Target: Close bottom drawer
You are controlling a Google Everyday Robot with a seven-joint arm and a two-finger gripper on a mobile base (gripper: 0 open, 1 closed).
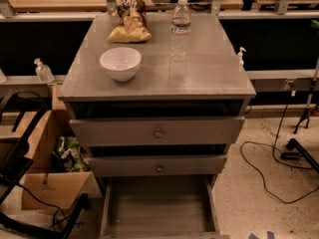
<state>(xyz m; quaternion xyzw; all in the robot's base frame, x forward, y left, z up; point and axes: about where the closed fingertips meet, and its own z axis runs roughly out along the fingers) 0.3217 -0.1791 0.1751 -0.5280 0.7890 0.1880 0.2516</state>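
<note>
The grey wooden cabinet (159, 78) stands in the middle of the camera view. Its bottom drawer (157, 208) is pulled far out toward me, showing its plank floor; its front panel runs along the frame's lower edge and its knob is out of view. The two taller drawers above, top (157, 132) and middle (158, 166), each show a small brass knob and stand slightly out. My gripper is not in view.
On the cabinet top are a white bowl (120, 62), a water bottle (180, 28) and a chip bag (130, 21). An open cardboard box (55, 183) and black chair frame (20, 163) sit left. Cables (269, 168) lie on the floor right.
</note>
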